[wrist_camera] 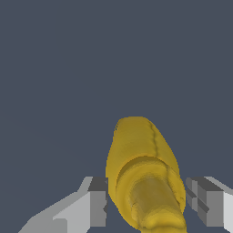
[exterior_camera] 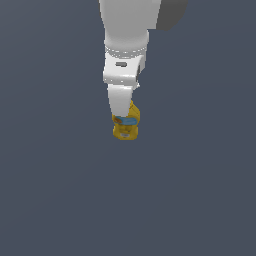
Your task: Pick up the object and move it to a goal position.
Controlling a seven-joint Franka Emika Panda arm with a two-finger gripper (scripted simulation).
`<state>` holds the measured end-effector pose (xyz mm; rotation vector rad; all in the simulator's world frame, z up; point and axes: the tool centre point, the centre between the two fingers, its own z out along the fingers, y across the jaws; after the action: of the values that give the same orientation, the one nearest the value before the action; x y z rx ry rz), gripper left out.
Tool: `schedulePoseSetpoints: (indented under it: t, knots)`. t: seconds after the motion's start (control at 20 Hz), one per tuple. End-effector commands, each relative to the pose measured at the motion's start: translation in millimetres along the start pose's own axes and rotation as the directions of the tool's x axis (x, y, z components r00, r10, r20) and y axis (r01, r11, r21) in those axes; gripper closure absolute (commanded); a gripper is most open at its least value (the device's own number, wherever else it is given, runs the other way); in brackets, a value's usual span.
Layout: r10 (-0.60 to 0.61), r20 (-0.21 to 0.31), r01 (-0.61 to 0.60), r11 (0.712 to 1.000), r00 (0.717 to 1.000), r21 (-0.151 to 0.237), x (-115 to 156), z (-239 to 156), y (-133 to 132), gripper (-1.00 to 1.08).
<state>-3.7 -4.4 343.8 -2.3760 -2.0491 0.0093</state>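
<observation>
One yellow squeeze bottle (wrist_camera: pixel 144 182) sits between the fingers of the gripper (wrist_camera: pixel 148 202); whether the jaws touch it cannot be told.

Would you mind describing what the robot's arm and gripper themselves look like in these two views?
In the exterior view, the arm is smooth, glossy white with rounded segments and a ring of small dots around one joint. A small dark oval slot marks the white wrist block. The gripper has blocky light-grey fingers with darker grey, stepped inner pads. No cables or lettering are visible.
</observation>
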Motion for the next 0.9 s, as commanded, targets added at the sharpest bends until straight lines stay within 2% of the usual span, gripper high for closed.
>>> schedulePoseSetpoints:
  t: [0.0, 0.85]
  knots:
    - [0.001, -0.001, -0.001, 1.000, 1.000, -0.007, 11, -27, 4, 1.08]
    - [0.001, -0.002, -0.001, 1.000, 1.000, -0.007, 61, -132, 23, 1.08]
